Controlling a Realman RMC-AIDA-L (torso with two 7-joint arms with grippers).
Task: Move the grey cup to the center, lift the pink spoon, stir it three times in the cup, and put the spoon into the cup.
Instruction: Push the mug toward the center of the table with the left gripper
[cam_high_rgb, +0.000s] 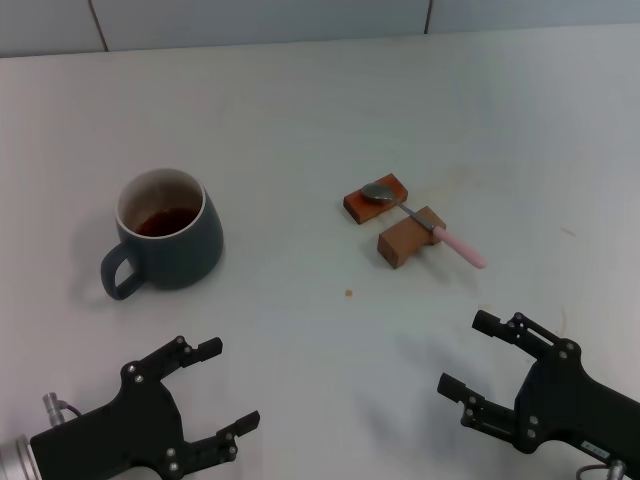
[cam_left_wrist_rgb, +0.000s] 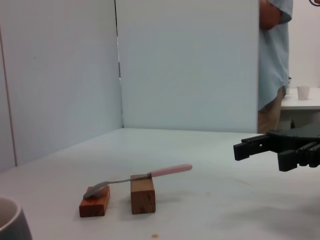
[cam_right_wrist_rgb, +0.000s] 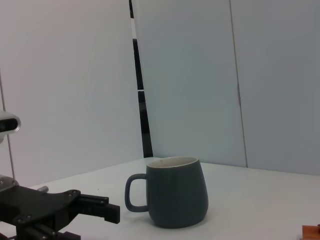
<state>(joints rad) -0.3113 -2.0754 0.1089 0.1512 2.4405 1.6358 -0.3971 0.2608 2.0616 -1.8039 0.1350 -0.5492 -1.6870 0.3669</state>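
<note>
The grey cup (cam_high_rgb: 165, 232) stands upright at the left of the table with dark brown liquid inside and its handle toward me; it also shows in the right wrist view (cam_right_wrist_rgb: 172, 190) and as a rim in the left wrist view (cam_left_wrist_rgb: 11, 220). The pink spoon (cam_high_rgb: 425, 224) lies across two brown wooden blocks right of centre, bowl on the far block, pink handle (cam_left_wrist_rgb: 170, 169) sticking out. My left gripper (cam_high_rgb: 222, 390) is open and empty, near the front edge below the cup. My right gripper (cam_high_rgb: 470, 352) is open and empty, near the front edge below the spoon.
Two brown wooden blocks (cam_high_rgb: 376, 199) (cam_high_rgb: 408, 238) hold up the spoon. A small brown speck (cam_high_rgb: 348, 293) lies on the white table. White panels stand behind the table; a person (cam_left_wrist_rgb: 275, 65) stands beyond them.
</note>
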